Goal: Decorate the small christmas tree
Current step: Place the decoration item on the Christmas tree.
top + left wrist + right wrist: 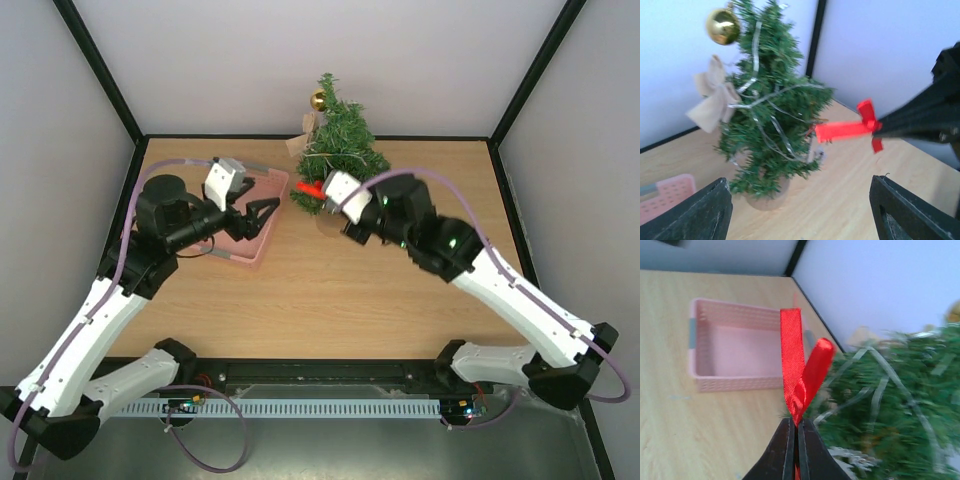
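Right gripper [795, 429] pinches a glossy red ribbon bow [792, 355] beside the bristly small christmas tree [345, 150], rear of the table [350, 300]; left gripper [263, 212], jaws wide, hovers over a pink perforated basket [735, 315].

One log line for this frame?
right pincer shut on red ribbon, beside small christmas tree | left pincer open over pink basket | ribbon not yet hung

wooden table [330, 300] | small christmas tree [345, 150] standing | pink basket [735, 384] left
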Robot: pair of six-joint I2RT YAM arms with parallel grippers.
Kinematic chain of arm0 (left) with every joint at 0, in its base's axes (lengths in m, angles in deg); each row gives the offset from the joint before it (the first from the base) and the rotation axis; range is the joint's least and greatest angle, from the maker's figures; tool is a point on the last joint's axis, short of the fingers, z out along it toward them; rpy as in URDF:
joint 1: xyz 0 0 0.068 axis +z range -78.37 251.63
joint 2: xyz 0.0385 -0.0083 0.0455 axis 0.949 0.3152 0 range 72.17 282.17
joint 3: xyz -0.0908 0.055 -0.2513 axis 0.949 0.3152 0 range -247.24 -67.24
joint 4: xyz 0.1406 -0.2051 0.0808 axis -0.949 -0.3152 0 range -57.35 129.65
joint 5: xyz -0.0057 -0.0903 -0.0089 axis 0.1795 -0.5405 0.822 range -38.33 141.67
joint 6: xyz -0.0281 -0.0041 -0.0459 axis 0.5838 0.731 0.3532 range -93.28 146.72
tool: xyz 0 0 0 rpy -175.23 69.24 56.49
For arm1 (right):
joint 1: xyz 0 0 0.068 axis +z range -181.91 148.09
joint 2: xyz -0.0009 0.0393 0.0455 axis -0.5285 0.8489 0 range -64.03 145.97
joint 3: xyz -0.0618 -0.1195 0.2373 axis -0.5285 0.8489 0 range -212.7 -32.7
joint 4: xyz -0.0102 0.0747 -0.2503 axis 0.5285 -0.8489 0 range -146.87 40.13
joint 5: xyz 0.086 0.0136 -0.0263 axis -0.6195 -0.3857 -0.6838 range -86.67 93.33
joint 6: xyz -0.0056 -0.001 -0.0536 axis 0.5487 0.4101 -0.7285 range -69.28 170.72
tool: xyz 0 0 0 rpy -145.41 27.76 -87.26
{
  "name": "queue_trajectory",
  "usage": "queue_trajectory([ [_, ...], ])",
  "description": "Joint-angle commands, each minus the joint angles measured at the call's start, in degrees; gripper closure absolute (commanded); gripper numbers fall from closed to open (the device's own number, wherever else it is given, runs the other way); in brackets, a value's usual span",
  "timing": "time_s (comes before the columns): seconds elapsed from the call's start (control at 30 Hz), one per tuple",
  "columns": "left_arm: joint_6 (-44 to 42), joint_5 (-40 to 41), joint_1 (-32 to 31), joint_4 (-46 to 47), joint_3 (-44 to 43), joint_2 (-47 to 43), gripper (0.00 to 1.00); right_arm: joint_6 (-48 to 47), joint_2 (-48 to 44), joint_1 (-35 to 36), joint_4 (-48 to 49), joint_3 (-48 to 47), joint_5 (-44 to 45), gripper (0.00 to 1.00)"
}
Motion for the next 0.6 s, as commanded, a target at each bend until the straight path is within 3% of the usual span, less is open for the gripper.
queue_trajectory([
  [0.0,4.06,5.5,2.05,4.57,1.56,1.07,0.24,1.85,5.84,-9.58,-11.34,-12.57,-6.65,0.98],
  [0.2,5.25,2.0,2.84,7.98,1.22,3.32,0.27,-0.14,19.74,-14.56,-25.18,-34.21,-9.7,0.98],
  [0.4,7.55,-2.77,3.99,13.1,-1.56,6.69,0.31,-7.34,25.27,-16.78,-34.1,-43.68,-12.48,0.98],
  [0.57,6.06,-11.74,4.14,22.72,0.23,10.25,0.35,-13.86,28.74,-18.22,-40.66,-49.86,-11.1,0.98],
])
